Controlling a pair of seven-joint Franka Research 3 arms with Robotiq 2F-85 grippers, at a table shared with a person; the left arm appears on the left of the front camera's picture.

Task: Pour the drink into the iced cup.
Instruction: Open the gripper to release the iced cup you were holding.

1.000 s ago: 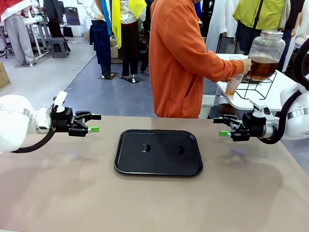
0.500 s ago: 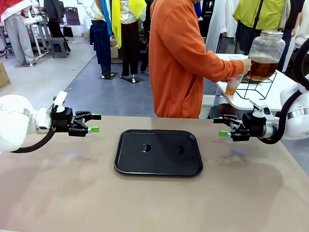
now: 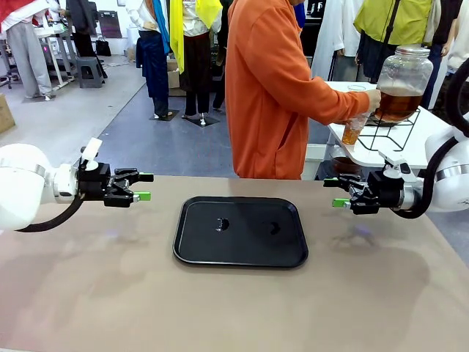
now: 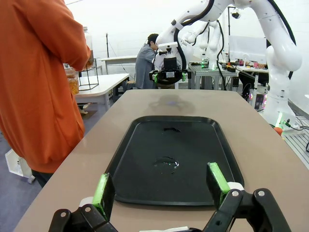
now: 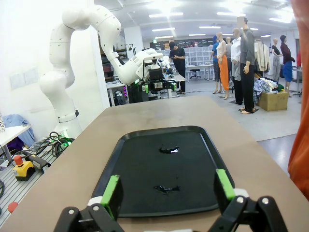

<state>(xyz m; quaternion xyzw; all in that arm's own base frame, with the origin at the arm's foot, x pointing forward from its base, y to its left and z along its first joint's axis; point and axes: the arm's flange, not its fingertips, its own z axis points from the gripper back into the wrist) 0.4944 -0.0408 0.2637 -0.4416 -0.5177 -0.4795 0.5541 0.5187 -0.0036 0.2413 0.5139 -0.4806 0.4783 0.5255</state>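
Front and left wrist views catch person (image 3: 282, 88) filling cup (image 3: 355, 128).

A glossy black tray (image 3: 240, 232) is set on a plain beige-brown table (image 3: 88, 293). Both grippers, left (image 3: 143, 186) and right (image 3: 333, 193), are coloured black with bright green pads. The arms are white. An orange top (image 3: 271, 88) is worn by the person. Amber-brown drink (image 3: 353, 131) is seen in a clear cup, and darker brown liquid in the clear jar (image 3: 403, 82).
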